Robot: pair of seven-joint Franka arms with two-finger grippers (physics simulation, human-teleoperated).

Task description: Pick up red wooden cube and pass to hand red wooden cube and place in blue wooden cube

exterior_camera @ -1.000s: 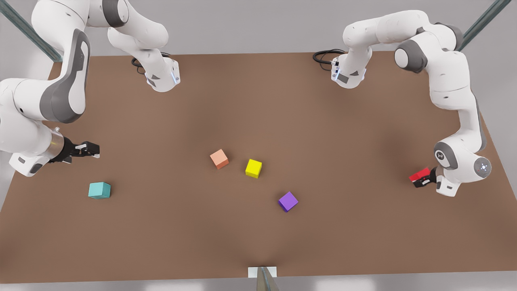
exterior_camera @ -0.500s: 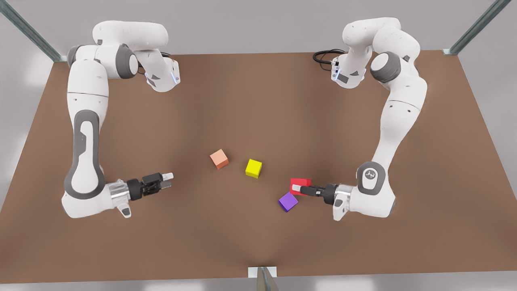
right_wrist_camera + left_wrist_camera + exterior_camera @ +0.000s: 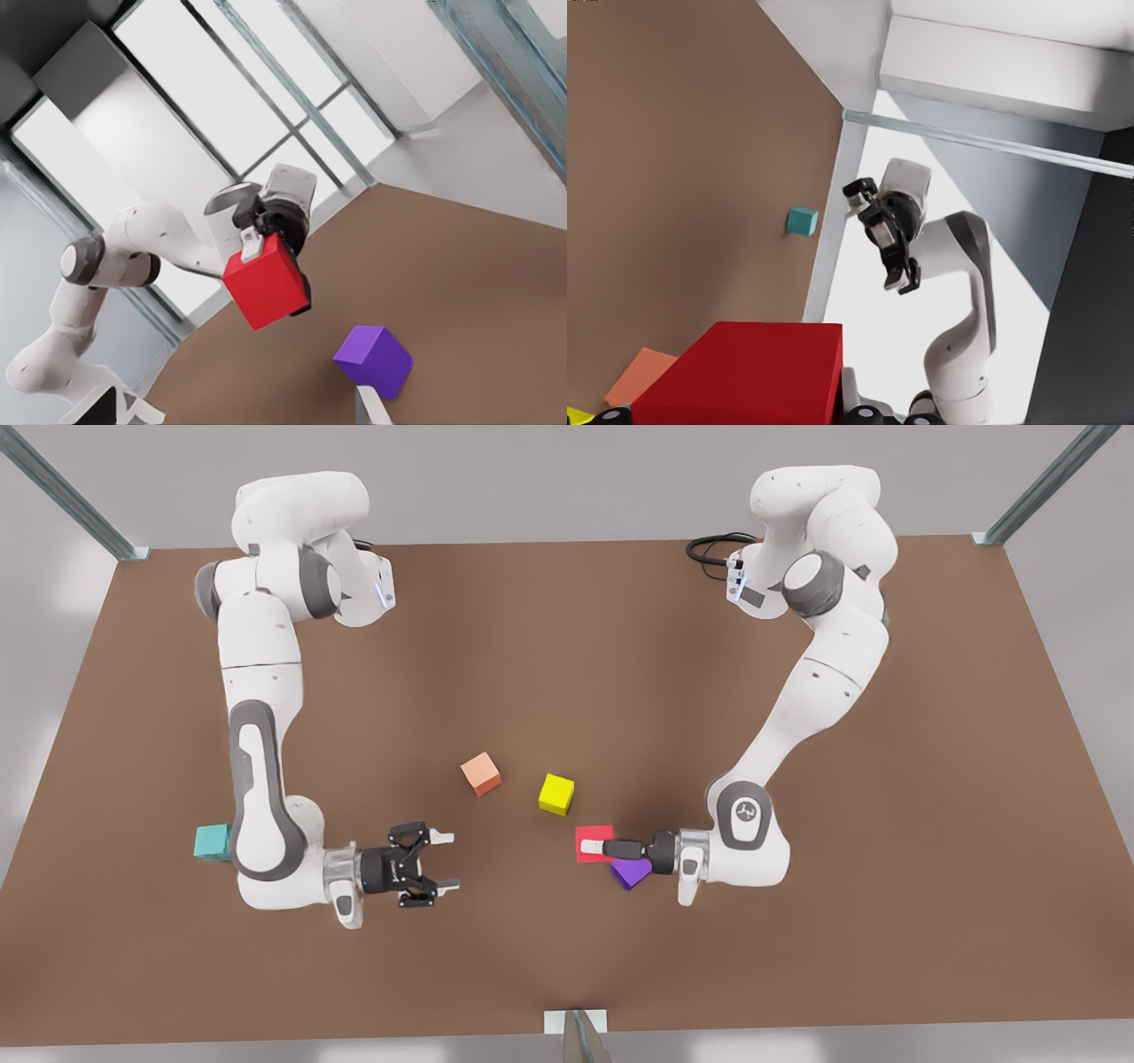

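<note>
While clamped on the red wooden cube (image 3: 592, 843), left gripper (image 3: 606, 849) hangs mid-table above the purple cube (image 3: 631, 874). Right gripper (image 3: 443, 862), fingers spread, faces it from front view's left. Handover step; next: close gap, grasp. Blue wooden cube (image 3: 211, 841) far left.

The scene is lit evenly and softly from above. Faint, blurred shadows are cast on the brown tabletop (image 3: 567, 646), darkest beneath the arms and toward its centre. No glare is seen on the matte surface. Bright, washed-out windows (image 3: 221, 106) are shown behind the arm in the right wrist view.
</note>
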